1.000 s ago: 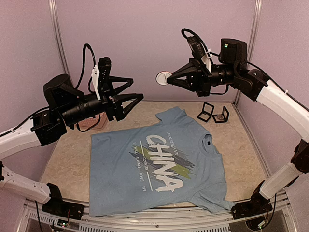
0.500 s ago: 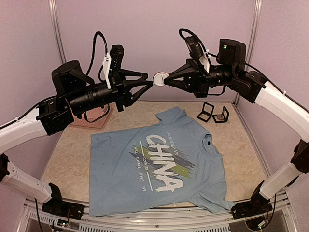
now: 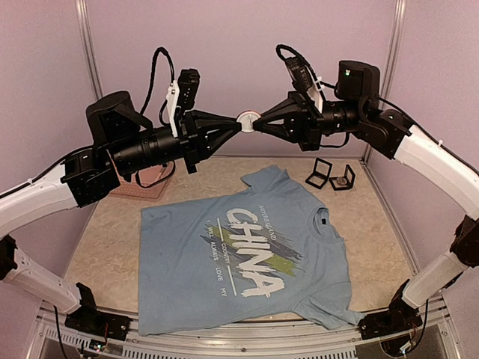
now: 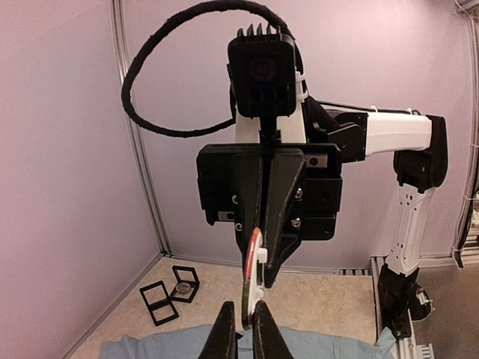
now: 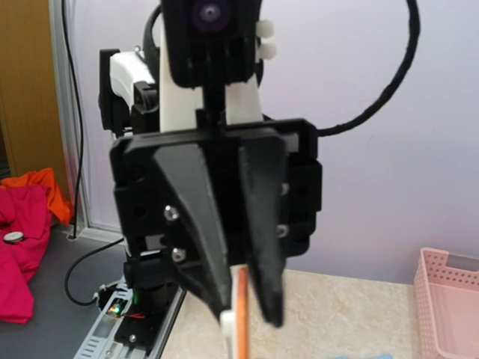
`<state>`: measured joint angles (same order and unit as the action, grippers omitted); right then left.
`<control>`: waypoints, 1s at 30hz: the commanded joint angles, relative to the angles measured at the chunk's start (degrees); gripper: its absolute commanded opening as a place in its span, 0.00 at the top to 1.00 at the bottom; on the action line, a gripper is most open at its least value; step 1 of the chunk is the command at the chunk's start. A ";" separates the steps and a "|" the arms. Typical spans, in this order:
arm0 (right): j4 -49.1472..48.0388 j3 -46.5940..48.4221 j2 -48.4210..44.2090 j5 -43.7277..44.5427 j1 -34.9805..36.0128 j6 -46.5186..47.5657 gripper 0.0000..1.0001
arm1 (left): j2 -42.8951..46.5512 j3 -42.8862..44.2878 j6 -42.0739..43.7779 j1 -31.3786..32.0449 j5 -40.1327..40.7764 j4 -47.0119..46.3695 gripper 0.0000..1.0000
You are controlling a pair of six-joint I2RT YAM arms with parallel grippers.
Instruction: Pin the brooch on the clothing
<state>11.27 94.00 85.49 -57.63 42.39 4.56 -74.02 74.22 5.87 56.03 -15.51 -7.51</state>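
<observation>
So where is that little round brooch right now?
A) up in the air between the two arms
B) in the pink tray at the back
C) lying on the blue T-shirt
A: the round white brooch is in mid-air, well above the T-shirt, with the left end effector and the right end effector meeting at it from either side.
</observation>
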 commanded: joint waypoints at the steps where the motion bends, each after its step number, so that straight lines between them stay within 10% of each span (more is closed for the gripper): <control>1: 1.54 1.89 0.55 0.54 0.87 1.11 1.00 | -0.63 1.59 0.20 0.44 -1.14 -0.56 0.99; 16: 3.37 1.93 0.74 1.67 0.92 2.47 0.97 | 0.28 -1.27 0.31 0.44 0.58 -3.56 1.00; 22: 0.28 -0.35 -0.71 3.52 0.86 2.44 0.04 | 1.13 -2.59 1.44 0.54 2.60 -3.29 1.00; 30: -10.22 -4.72 -2.51 9.70 0.91 -3.80 0.02 | 1.95 -3.93 4.01 1.36 4.09 -3.74 1.00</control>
<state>7.33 89.76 84.62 -52.62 42.50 5.13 -73.43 71.26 7.62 56.45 -12.86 -9.76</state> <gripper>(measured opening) 0.995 0.005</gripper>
